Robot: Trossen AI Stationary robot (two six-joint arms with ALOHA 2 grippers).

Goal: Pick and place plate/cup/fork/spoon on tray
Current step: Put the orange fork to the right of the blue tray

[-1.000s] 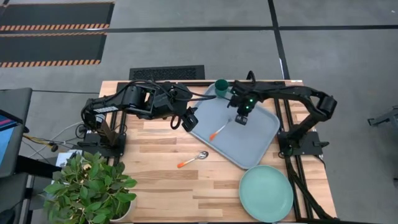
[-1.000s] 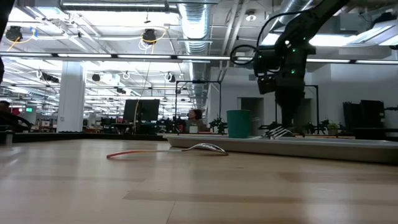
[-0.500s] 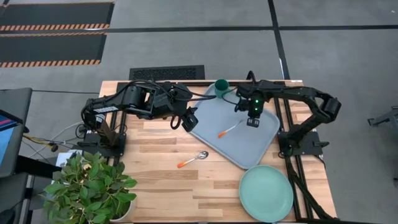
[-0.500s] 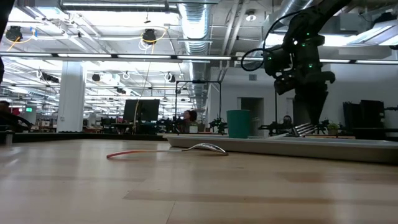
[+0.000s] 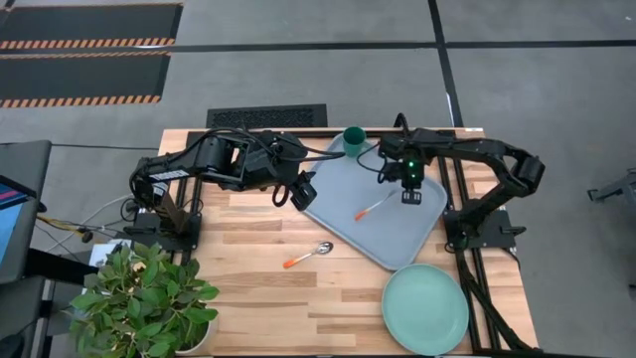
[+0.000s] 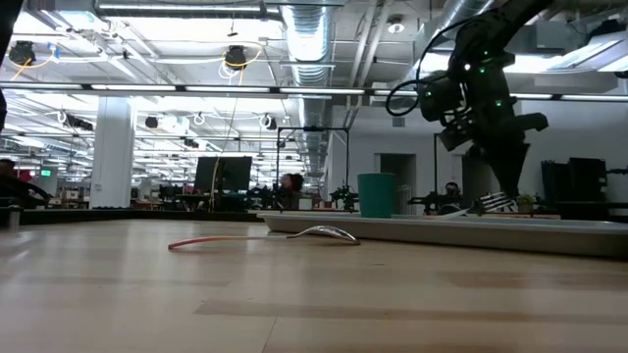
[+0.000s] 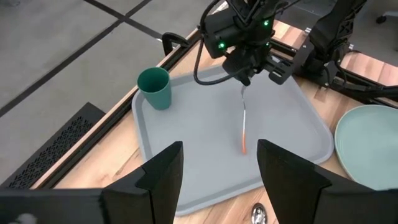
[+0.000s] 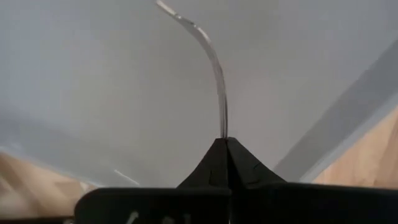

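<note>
A pale butcher-block wooden table [image 5: 258, 298] stands on a grey concrete floor [image 5: 318, 80] crossed by dark seams, with black mats edged in orange hazard stripes [image 5: 84, 60] and a black slotted floor vent [image 5: 266, 116] nearby. A leafy green potted plant [image 5: 144, 298] sits at one table corner. Beyond, a white-columned hall [image 6: 113, 147] holds fluorescent ceiling lights [image 6: 196, 90], silver ventilation ducts [image 6: 306, 39] and dark monitors [image 6: 221, 176]
</note>
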